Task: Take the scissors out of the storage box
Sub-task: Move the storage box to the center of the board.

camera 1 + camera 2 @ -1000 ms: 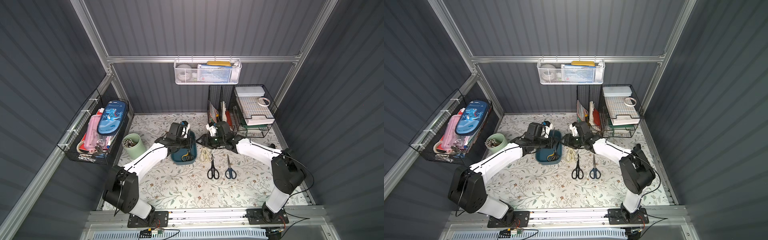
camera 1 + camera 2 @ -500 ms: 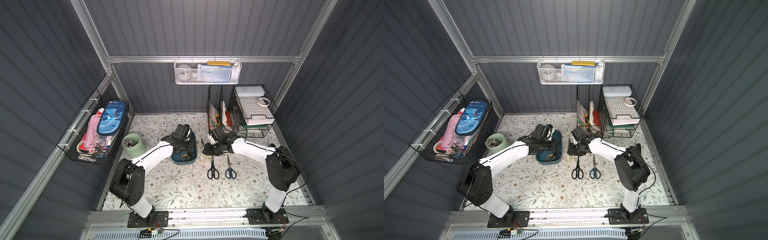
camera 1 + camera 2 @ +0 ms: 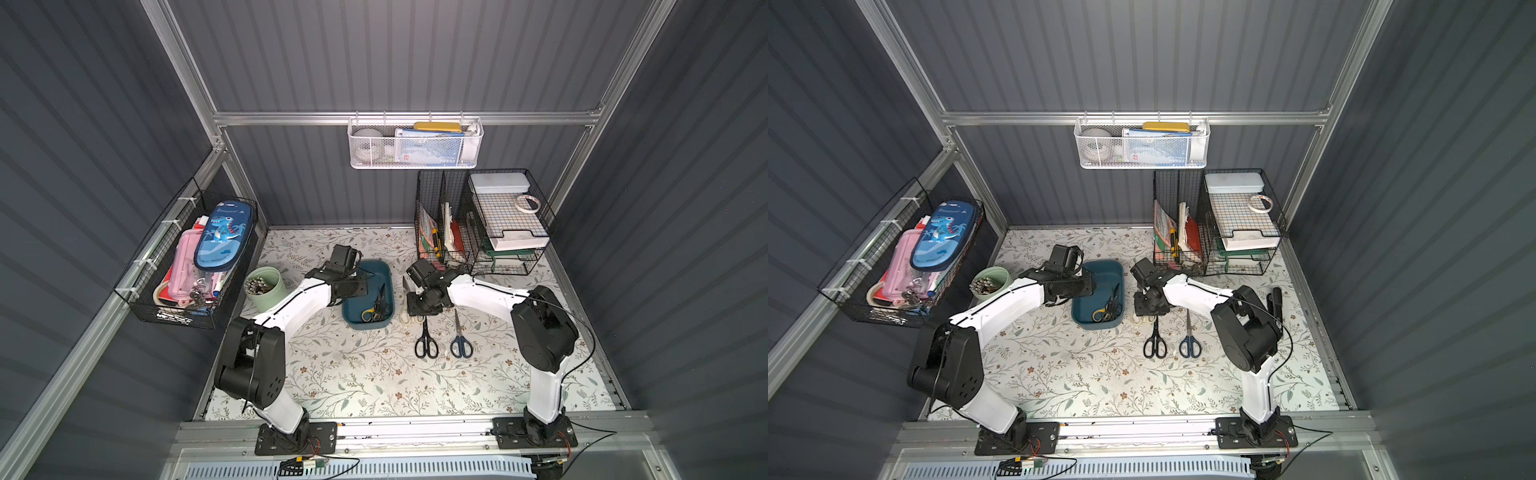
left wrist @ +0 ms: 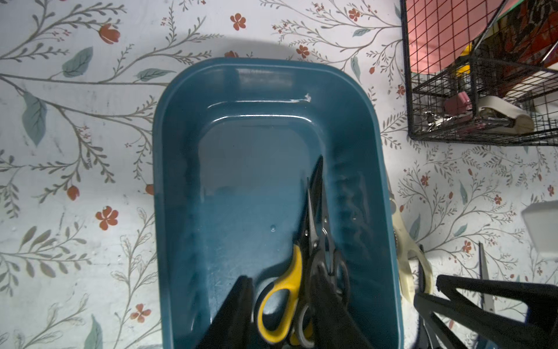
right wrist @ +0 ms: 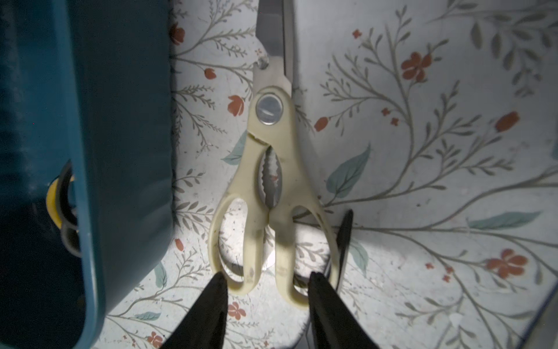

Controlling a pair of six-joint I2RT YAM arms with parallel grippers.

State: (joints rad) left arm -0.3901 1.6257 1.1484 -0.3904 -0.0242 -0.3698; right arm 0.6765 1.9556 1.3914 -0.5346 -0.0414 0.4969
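The teal storage box (image 3: 376,266) (image 4: 181,181) lies on the flowered mat. In it lie yellow-and-black scissors (image 4: 297,266) (image 3: 368,314) and small black scissors (image 4: 339,266). My left gripper (image 4: 282,281) (image 3: 353,286) hangs over them, open, its jaws either side of the yellow handle. Cream-white scissors (image 5: 271,169) (image 3: 409,319) lie flat on the mat just right of the box. My right gripper (image 5: 267,279) (image 3: 424,305) stands open over their handle loops. Black scissors (image 3: 426,343) (image 3: 1155,344) and dark blue scissors (image 3: 460,343) (image 3: 1190,344) lie side by side on the mat nearer the front.
A pale green cup (image 3: 266,286) of small items stands left of the box. A black wire rack (image 3: 478,232) fills the back right corner, close behind my right wrist. A wire basket (image 3: 195,257) hangs on the left wall, a white one (image 3: 415,143) on the back wall.
My left gripper's jaws have opened, and it has moved left over the box. My right gripper has moved forward and down over the cream-white scissors' handles.
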